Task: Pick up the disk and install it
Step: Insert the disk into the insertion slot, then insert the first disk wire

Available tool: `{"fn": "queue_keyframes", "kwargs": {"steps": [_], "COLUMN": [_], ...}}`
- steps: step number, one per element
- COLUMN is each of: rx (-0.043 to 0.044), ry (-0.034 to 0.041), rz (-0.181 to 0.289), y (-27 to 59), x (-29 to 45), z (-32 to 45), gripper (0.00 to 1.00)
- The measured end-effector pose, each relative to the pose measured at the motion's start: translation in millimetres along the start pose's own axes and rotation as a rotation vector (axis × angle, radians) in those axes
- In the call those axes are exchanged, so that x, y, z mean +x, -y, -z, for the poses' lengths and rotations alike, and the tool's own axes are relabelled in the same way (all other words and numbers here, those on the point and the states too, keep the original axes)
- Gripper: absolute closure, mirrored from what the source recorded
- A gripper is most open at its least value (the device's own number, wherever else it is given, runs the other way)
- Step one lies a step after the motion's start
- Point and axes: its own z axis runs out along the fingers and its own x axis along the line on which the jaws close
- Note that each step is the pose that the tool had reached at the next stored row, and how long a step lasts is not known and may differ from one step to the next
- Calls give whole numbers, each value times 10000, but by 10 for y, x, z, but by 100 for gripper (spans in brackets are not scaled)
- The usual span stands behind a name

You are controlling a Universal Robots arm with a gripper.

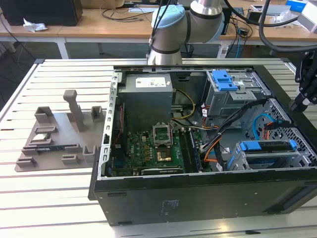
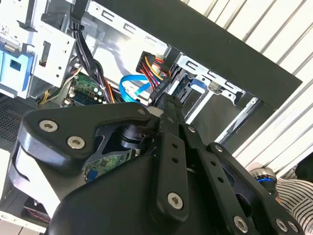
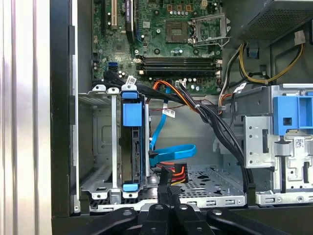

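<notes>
The disk (image 3: 133,149) stands on edge in the metal drive cage (image 3: 100,147) at the case's corner, with its blue bracket tabs at both ends. In the exterior view the disk (image 1: 265,147) lies in that cage at the case's near right. My gripper (image 3: 165,190) hovers just outside the case wall by the cage, apart from the disk, with its black fingers closed together on nothing. In the exterior view the gripper (image 1: 298,103) hangs at the far right edge above the case rim. In the second wrist view its fingers (image 2: 168,110) point toward the cage and cables.
The open computer case (image 1: 198,193) lies on a slatted white table. Inside are a grey power supply box (image 1: 147,94), the green motherboard (image 1: 148,148), a second cage with a blue latch (image 1: 223,79) and loose blue, orange and black cables (image 3: 171,152). A grey fixture (image 1: 59,134) sits at the exterior view's left.
</notes>
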Motion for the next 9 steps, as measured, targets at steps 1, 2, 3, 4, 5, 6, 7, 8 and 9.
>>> {"fn": "queue_keyframes", "kwargs": {"steps": [1,2,3,4,5,6,7,8,9], "rx": [0,0,0,0,0,1,1,0,0], "ry": [0,1,1,1,1,-13,-33,-41,-52], "rz": [1,0,1,1,1,0,-1,-1,-2], "y": [0,1,1,1,1,1,2,3,5], "x": [0,0,0,0,0,1,2,3,5], "z": [0,0,0,0,-1,-11,-46,-78,-115], "gripper": [89,83,83,76,70,70,70,70,70]}}
